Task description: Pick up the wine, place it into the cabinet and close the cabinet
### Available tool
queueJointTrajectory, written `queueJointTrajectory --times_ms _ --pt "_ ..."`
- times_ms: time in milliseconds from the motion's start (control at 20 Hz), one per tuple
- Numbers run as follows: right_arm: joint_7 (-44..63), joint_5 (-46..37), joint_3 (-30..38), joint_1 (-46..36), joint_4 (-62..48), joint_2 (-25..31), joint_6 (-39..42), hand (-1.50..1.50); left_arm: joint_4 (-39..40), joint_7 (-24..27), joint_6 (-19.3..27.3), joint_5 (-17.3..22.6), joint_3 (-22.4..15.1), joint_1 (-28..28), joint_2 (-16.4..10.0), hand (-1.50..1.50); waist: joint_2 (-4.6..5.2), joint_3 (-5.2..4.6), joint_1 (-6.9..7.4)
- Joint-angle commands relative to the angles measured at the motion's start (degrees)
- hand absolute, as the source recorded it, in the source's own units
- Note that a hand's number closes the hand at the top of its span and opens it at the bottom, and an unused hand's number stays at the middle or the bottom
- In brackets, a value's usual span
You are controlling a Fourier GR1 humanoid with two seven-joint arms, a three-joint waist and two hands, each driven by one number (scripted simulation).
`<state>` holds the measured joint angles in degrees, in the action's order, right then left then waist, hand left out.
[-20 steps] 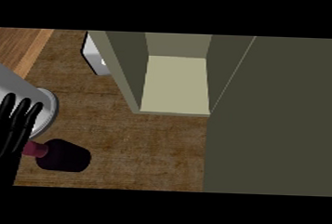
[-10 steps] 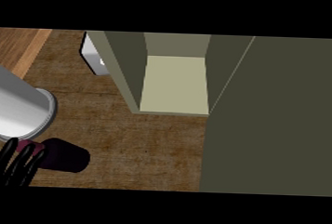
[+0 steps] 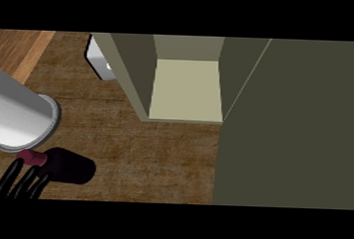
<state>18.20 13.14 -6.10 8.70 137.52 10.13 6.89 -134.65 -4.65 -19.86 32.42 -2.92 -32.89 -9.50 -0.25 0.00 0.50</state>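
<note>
Low at the view's left, over the wooden counter (image 3: 149,155): one wine (image 3: 70,166), dark in body, with a maroon cap (image 3: 32,157) turned toward the left edge. Cannot tell whether lying flat or tilted. Too dark along its side to read any label or writing.

Right against the cap end, one black left hand (image 3: 16,181), mostly cut off by the lower edge and overlapping the wine's neck. Cannot tell whether open or closed round the wine. Just above it, one thick grey cylindrical object, slanting in from the left edge and covering part of the counter beside the wine.

Up and to the right, well apart from the wine: one olive cabinet (image 3: 132,75), standing open, with a pale bare shelf (image 3: 187,89) inside. Along the whole right side, one dark olive door (image 3: 290,125), swung outward toward the viewer and hiding the counter beneath it. Between wine and shelf, only bare wood and the cabinet's left wall off to one side.

Behind that left wall, one small white object (image 3: 100,59), partly hidden and too little of it showing to name. At top left, one strip of lighter wood (image 3: 17,49) bordering the darker counter.
</note>
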Motion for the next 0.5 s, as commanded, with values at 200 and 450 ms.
queueJointTrajectory --times_ms 200,450 --pt "4.86 1.62 1.57 -0.72 5.07 1.24 -0.89 -1.5 -12.25 -2.89 2.38 8.23 2.43 -4.31 -0.27 -1.5 -0.06 0.03 -0.1" --pt "5.6 1.87 2.27 -4.21 3.7 1.08 -2.2 -1.5 -13.29 -3.78 2.61 10.42 6.69 -5.54 -2.13 -1.5 -0.08 0.03 0.42"
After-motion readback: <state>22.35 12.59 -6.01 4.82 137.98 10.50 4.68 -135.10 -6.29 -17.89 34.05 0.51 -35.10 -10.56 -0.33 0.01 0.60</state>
